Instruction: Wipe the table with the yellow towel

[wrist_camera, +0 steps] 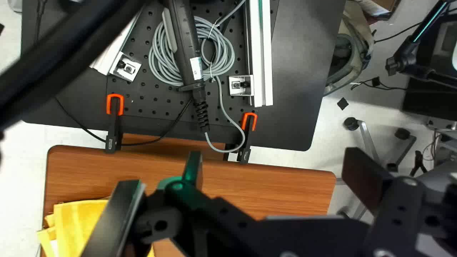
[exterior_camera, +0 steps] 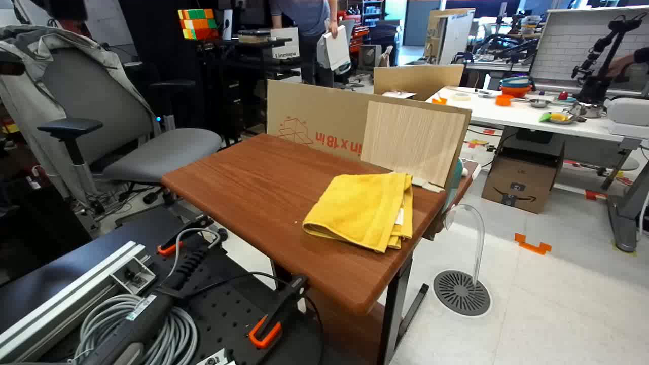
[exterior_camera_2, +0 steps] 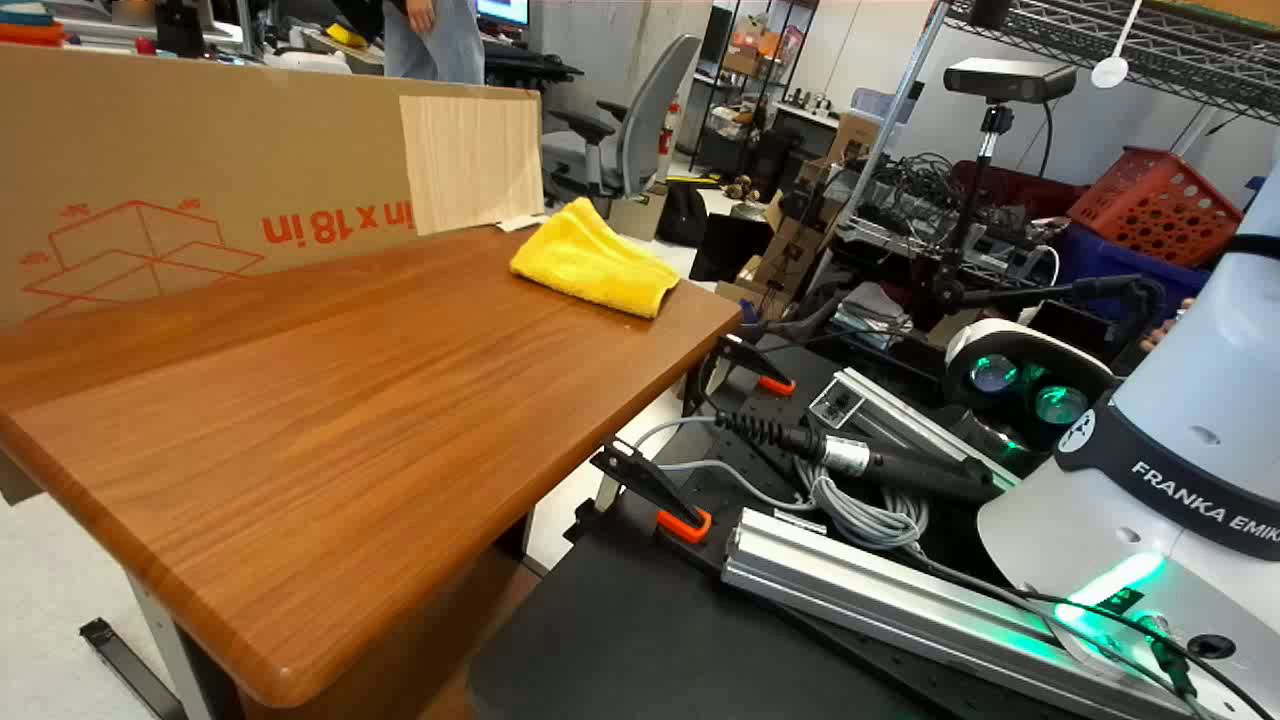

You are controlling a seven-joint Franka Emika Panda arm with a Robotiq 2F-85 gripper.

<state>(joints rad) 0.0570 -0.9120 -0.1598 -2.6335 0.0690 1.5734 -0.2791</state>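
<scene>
The yellow towel lies folded on the brown wooden table. It shows in both exterior views, as the yellow towel (exterior_camera: 359, 210) near a table corner and again as the towel (exterior_camera_2: 597, 262) beside the cardboard. In the wrist view the towel (wrist_camera: 79, 223) is at the lower left, partly hidden by the gripper's dark parts. The table (exterior_camera: 243, 175) shows also in an exterior view (exterior_camera_2: 300, 430) and the wrist view (wrist_camera: 296, 192). My gripper (wrist_camera: 275, 169) is open and empty, its fingers wide apart above the table, to the right of the towel. It shows in neither exterior view.
A cardboard sheet (exterior_camera: 314, 109) stands along the table's edge, with a light wood-grain panel (exterior_camera: 411, 142) on it. Beside the table is the black base plate (wrist_camera: 292, 71) with orange-tipped clamps (wrist_camera: 114, 121), coiled grey cable (wrist_camera: 217, 53) and metal rails (wrist_camera: 262, 53). A grey chair (exterior_camera: 162, 152) stands nearby.
</scene>
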